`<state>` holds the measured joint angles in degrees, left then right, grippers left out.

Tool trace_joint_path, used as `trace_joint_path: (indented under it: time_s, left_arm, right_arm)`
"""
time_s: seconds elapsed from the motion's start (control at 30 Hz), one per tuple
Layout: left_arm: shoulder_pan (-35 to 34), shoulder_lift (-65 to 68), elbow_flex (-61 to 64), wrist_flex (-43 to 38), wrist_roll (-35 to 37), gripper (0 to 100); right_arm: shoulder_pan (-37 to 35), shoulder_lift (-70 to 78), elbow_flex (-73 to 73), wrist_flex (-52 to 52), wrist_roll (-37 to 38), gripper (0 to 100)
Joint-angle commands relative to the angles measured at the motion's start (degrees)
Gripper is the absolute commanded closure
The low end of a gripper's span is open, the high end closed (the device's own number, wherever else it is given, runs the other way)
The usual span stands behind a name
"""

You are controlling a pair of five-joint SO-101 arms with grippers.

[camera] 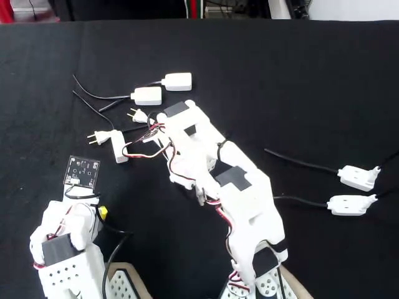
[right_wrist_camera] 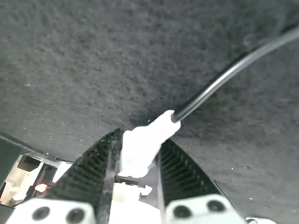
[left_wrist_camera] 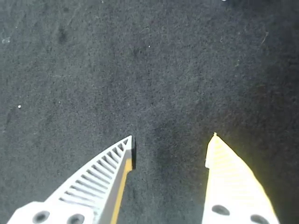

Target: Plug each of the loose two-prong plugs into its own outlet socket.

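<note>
Left arm empty; right arm loaded.
The left gripper point(left_wrist_camera: 170, 140) hung over bare tabletop point(left_wrist_camera: 140, 56), jaws apart and empty. A loose plug point(camera: 100, 137) lay on the tabletop, left of the near socket point(camera: 148, 95). The right gripper point(right_wrist_camera: 140, 137) had its jaws clamped on a white plug point(right_wrist_camera: 140, 151). Likely risks: its cord point(right_wrist_camera: 224, 77) could twist the prongs off line, or the unsecured socket could slide when pushed.

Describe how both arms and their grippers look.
Both arms are white plastic shells. The left arm carries a dark block and a black cable; the left gripper has one white ribbed finger and one yellow finger. The right arm has black patches and red-and-white wires; the right gripper has black ribbed fingers.
</note>
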<state>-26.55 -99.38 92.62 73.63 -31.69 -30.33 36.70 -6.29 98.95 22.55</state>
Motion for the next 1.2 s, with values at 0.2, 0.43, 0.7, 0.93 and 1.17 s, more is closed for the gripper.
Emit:
trace_joint_path:
  time_s: [0.2, 0.43, 0.7, 0.93, 1.17]
  left_arm:
    - [0.0, -0.1, -0.4, -0.6, 0.4, 75]
    - [0.0, -0.1, -0.4, -0.6, 0.4, 75]
    - [0.0, -0.1, -0.4, -0.6, 0.4, 75]
    - [0.0, -0.1, -0.4, -0.6, 0.4, 75]
    - [-0.3, -0.1, -0.4, -0.1, 0.4, 75]
  right_arm:
    - [-0.5, -0.3, 0.1, 2.1, -0.4, 98.6]
    - [-0.5, -0.3, 0.0, 2.1, -0.4, 98.6]
    - [-0.5, -0.3, 0.0, 2.1, -0.4, 98.6]
    - [-0.4, -0.5, -0.2, 2.1, -0.6, 94.2]
    - [-0.4, -0.2, 0.1, 2.1, -1.6, 74.3]
